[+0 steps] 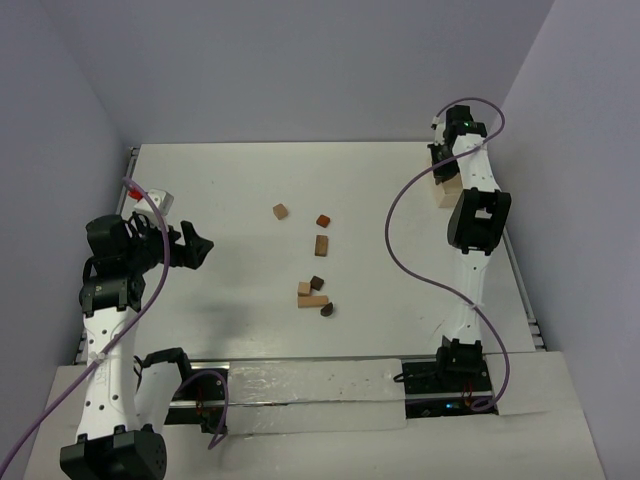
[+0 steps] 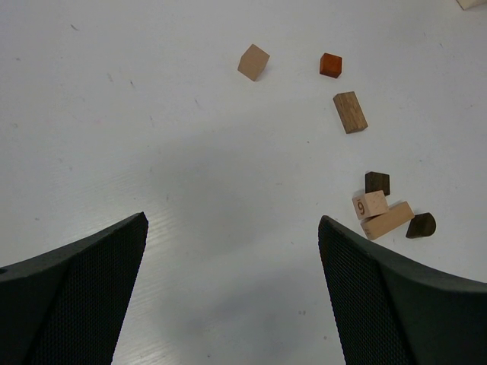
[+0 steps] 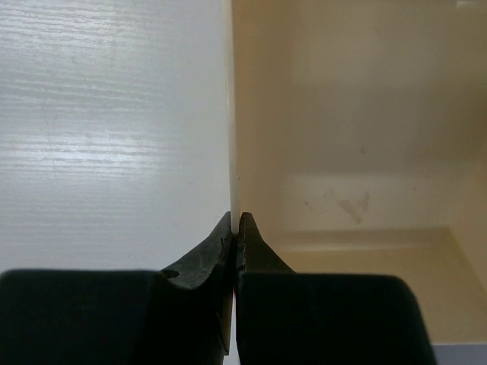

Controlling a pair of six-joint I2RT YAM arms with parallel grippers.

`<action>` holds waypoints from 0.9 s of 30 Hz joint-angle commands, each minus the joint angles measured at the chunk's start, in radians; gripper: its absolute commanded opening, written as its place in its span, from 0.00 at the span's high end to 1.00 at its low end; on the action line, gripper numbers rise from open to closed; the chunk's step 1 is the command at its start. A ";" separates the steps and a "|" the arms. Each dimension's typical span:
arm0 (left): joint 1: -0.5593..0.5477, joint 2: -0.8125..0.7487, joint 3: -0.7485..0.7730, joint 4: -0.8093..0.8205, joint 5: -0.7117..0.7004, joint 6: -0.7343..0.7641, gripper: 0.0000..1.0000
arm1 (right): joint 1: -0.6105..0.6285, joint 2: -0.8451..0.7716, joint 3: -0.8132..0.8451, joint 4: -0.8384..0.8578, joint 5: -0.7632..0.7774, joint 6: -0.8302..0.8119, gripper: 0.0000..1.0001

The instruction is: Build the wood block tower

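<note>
Several small wood blocks lie loose mid-table: a tan cube [image 1: 281, 211] [image 2: 253, 61], a red-brown cube [image 1: 323, 221] [image 2: 330, 65], a tan oblong [image 1: 321, 245] [image 2: 350, 112], and a tight cluster of a dark brown block [image 2: 377, 182], a tan cube marked 9 [image 2: 370, 204], a long tan block [image 1: 313, 301] [image 2: 387, 220] and a dark rounded piece [image 1: 327, 310] [image 2: 420, 225]. My left gripper [image 1: 200, 248] [image 2: 232, 220] is open and empty, left of the blocks. My right gripper [image 1: 440, 170] [image 3: 237, 220] is shut on the thin wall [image 3: 234, 114] of the pale wooden box [image 1: 446, 190] at the far right.
The small white and red object [image 1: 150, 195] at the table's left edge is my left arm's wrist camera mount. Purple walls close the back and both sides. The right arm's cable loops over the table's right half [image 1: 395, 250].
</note>
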 commanded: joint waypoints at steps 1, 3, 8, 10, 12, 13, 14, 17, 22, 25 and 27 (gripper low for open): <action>0.006 -0.002 0.006 0.029 0.031 0.019 0.01 | -0.002 0.014 0.062 0.050 -0.028 0.028 0.99; 0.006 -0.002 0.008 0.026 0.030 0.017 0.01 | -0.004 0.021 0.063 0.049 -0.032 0.035 0.96; 0.005 -0.001 0.009 0.024 0.028 0.018 0.01 | -0.008 0.016 0.064 0.050 -0.047 0.053 0.70; 0.005 -0.001 0.009 0.026 0.028 0.016 0.01 | -0.008 0.007 0.062 0.049 -0.052 0.054 0.60; 0.005 0.001 0.010 0.026 0.028 0.015 0.01 | -0.009 -0.006 0.064 0.045 -0.054 0.054 0.51; 0.005 0.000 0.010 0.025 0.029 0.015 0.01 | -0.010 -0.013 0.065 0.043 -0.054 0.054 0.48; 0.006 -0.002 0.012 0.024 0.030 0.016 0.01 | -0.009 -0.018 0.065 0.037 -0.054 0.054 0.44; 0.006 -0.010 0.015 0.022 0.025 0.017 0.01 | -0.003 -0.065 0.068 0.009 -0.060 0.057 0.33; 0.005 -0.012 0.024 0.023 0.043 0.013 0.01 | 0.052 -0.228 0.019 -0.023 -0.048 0.029 0.20; 0.005 -0.010 0.027 -0.007 0.158 0.104 0.06 | 0.139 -0.386 -0.032 -0.038 -0.025 -0.004 0.03; 0.003 -0.002 0.034 -0.026 0.187 0.182 0.06 | 0.188 -0.480 -0.047 -0.053 -0.004 -0.016 0.00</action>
